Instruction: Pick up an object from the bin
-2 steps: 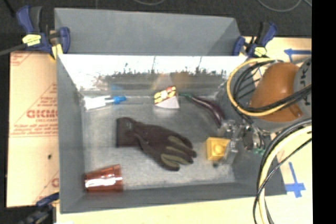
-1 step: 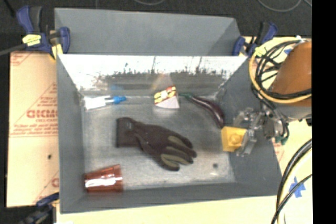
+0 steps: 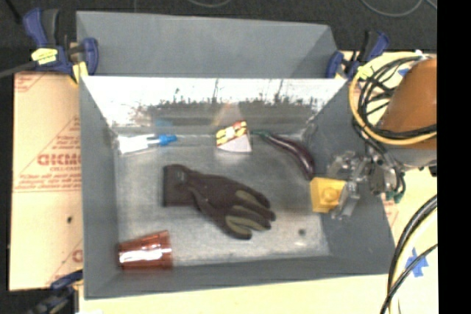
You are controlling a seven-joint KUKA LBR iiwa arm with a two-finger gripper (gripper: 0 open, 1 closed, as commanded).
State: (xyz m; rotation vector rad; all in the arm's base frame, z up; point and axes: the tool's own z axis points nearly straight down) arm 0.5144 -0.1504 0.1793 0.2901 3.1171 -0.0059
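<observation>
My gripper hangs at the bin's right side, over the sloping right wall. A small yellow block sits between its fingers, and the gripper is shut on it. Just up and left of the block, a dark purple curved thing like an eggplant lies against the back right corner. A dark glove with olive fingertips lies flat in the middle of the floor, its fingers pointing toward the gripper.
A red cup lies on its side at the front left. A white and blue pen-like tube and a small white, red and yellow packet lie along the back wall. The arm with its cables stands right of the bin.
</observation>
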